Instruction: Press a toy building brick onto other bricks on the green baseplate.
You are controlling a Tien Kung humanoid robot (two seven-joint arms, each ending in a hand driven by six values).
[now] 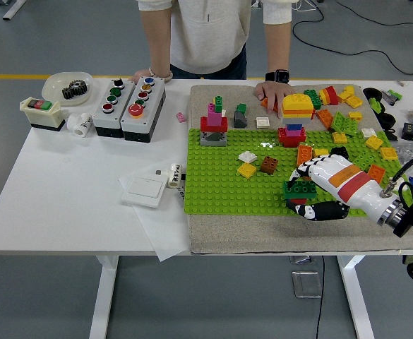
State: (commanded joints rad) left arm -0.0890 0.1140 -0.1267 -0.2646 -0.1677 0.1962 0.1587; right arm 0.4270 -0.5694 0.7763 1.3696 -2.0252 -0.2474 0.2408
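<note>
Head view: right hand (312, 189) is around a dark green brick (299, 188), fingers above and thumb below, at the green baseplate's (220, 176) near right edge, seemingly seating it on a red brick beneath. A person's hand (272, 92) rests at the far edge.

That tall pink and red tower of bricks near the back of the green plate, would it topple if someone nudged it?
Probably near its top: the brick tower is narrow, stacked several bricks high. Its wider grey bottom sits on the green plate, so the base likely holds. The bricks look like stiff plastic, unlikely to bend.
</note>
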